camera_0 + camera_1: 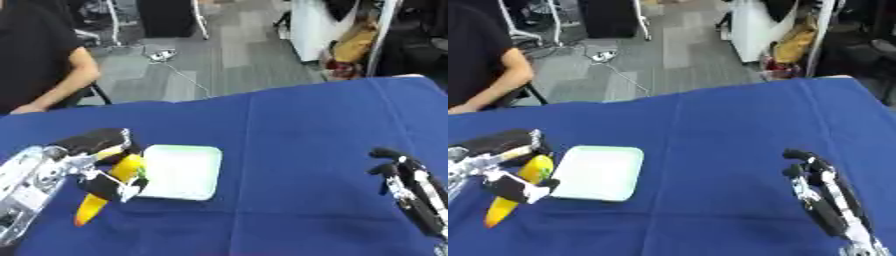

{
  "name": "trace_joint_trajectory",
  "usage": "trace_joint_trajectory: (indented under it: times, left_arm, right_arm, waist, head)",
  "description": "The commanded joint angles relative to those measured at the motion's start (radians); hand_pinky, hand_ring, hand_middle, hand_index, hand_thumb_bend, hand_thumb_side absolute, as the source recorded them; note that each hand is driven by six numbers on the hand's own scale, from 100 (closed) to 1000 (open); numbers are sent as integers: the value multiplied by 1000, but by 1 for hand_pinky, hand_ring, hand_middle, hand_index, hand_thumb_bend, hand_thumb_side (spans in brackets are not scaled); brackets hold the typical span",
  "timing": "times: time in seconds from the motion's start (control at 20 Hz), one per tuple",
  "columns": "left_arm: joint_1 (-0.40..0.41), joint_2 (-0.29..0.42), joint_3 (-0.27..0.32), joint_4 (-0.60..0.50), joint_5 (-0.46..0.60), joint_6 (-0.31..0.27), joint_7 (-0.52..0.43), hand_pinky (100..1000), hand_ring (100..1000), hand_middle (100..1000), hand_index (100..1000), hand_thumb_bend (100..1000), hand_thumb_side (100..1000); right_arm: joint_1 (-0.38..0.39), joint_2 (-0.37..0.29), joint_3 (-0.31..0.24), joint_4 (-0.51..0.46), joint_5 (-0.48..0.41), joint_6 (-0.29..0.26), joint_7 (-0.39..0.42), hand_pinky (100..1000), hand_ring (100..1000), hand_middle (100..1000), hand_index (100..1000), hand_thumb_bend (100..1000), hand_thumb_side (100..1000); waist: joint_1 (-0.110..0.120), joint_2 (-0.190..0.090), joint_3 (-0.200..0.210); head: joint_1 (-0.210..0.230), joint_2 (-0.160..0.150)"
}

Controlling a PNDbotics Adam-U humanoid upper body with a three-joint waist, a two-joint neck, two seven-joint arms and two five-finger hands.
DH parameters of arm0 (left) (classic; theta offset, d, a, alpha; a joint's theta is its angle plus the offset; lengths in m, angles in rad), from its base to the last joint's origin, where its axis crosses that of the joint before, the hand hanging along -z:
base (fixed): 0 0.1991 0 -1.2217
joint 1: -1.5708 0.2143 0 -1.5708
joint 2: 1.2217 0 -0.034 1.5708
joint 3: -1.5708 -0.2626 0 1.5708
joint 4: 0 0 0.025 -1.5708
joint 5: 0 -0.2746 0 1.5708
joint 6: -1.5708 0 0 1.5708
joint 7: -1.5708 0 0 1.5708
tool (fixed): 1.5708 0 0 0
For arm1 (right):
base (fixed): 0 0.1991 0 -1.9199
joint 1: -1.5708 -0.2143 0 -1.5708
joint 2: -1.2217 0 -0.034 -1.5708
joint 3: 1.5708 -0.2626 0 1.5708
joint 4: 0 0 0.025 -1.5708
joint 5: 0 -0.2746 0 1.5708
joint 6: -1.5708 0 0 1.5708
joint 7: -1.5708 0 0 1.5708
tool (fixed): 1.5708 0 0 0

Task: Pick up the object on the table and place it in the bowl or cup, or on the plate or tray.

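Banana (109, 192) sits at 9 o'clock of the plate (188, 175), just off its left rim, tip pointing toward 7 o'clock, low over the blue table (297, 130). My left hand (92, 160) has fingers and thumb curled round its upper half. I judge the lift is done and the carry is next: I'd swing toward 3 o'clock, clear the rim, centre over the plate, lower, then let go. Right hand (820, 192) idle at 4 o'clock, fingers relaxed, holding nothing.
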Motion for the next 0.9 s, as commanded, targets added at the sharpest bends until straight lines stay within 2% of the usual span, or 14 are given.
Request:
trace_joint_trajectory:
  times: [0.05, 0.2, 0.45, 0.9]
  left_arm:
    - [-60, -18, 9, 57, -34, -7, 21, 100, 100, 100, 285, 100, 265]
    - [-110, -47, 22, 127, -74, -15, 43, 100, 100, 100, 285, 100, 265]
    - [-144, -67, 47, 198, -117, -26, 75, 100, 100, 100, 284, 100, 265]
    - [-158, -75, 63, 241, -155, -35, 96, 100, 100, 100, 284, 100, 265]
  right_arm:
    - [-13, -11, 3, -9, 1, -3, 6, 376, 633, 764, 866, 100, 827]
    - [-23, -7, 10, -13, 0, -6, 12, 376, 633, 764, 866, 100, 827]
    - [-35, -2, 17, -17, 0, -8, 20, 375, 633, 764, 866, 100, 826]
    - [-42, 0, 19, -22, 1, -8, 22, 375, 633, 764, 866, 100, 826]
  waist:
    - [-2, -24, -5]
    - [1, -15, -26]
    - [8, 8, -60]
    - [8, 29, -82]
  head:
    - [0, -16]
    - [8, -31]
    - [13, -56]
    - [18, -69]
